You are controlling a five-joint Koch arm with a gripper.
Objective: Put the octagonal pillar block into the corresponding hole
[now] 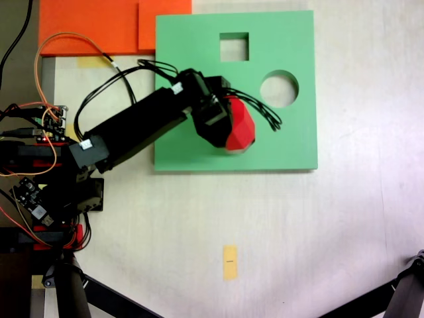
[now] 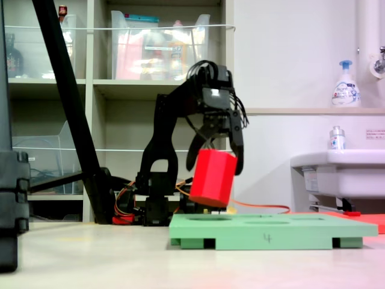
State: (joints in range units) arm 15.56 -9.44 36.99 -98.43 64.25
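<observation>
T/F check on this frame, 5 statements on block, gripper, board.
1. The gripper holds the red octagonal block above the green board. True.
2. The block sits flat, fully inside a hole. False: in the second exterior view it hangs tilted, clear of the board.
3. The square cutout and round cutout are both empty. True.
4. The board is orange. False: it is green; orange sheets lie beside it.
5. A yellow tag lies on the table off the board. True.
</observation>
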